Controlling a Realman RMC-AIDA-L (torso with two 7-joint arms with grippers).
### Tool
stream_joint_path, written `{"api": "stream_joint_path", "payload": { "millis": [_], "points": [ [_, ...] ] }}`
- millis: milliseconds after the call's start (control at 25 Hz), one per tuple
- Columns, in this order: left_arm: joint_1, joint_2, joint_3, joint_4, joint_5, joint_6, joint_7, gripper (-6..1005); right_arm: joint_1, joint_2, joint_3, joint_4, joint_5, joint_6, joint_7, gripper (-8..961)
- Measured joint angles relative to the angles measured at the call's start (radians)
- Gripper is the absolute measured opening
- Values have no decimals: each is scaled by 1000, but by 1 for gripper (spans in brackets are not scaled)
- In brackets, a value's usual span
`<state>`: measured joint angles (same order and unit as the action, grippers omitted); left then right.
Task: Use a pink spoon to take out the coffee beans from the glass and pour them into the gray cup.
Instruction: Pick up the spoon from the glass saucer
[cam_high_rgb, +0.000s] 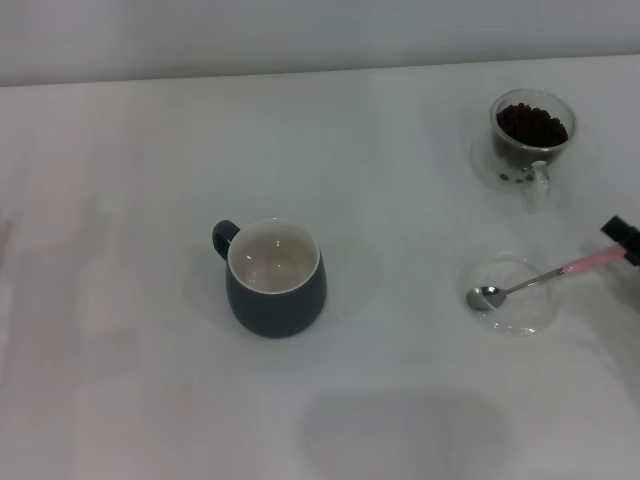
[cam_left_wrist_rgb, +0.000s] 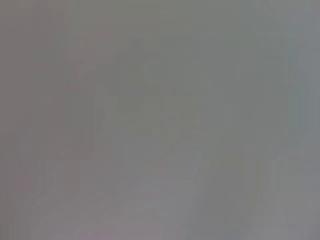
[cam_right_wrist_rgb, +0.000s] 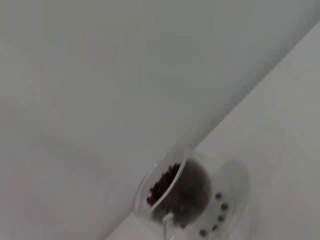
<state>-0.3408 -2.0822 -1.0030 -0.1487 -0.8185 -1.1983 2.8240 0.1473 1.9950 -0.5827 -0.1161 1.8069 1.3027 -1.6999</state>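
The gray cup (cam_high_rgb: 275, 279) stands mid-table (cam_high_rgb: 130, 200), upright, its pale inside bare and its handle turned toward the far left. Far to its right, the glass (cam_high_rgb: 531, 135) holds a heap of coffee beans (cam_high_rgb: 532, 124), with a few loose beans on the saucer beneath it. Nearer, the pink spoon (cam_high_rgb: 538, 278) lies across a flat clear saucer (cam_high_rgb: 512, 295), bowl inside, handle pointing right. The right gripper (cam_high_rgb: 624, 241) sits at the handle's end; its grip cannot be told. The left gripper is unseen.
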Motion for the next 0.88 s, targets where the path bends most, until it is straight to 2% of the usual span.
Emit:
{"api": "stream_joint_path", "payload": {
  "millis": [360, 560, 880],
  "points": [
    [-9, 0, 4, -3, 2, 5, 0, 820, 14, 0, -67, -1, -2, 8, 3, 856],
    [-2, -1, 4, -7, 2, 5, 0, 820, 16, -5, -68, -1, -8, 8, 7, 798],
    [-7, -1, 1, -8, -1, 5, 0, 819, 20, -7, -69, -10, -29, 5, 28, 479]
  ]
}}
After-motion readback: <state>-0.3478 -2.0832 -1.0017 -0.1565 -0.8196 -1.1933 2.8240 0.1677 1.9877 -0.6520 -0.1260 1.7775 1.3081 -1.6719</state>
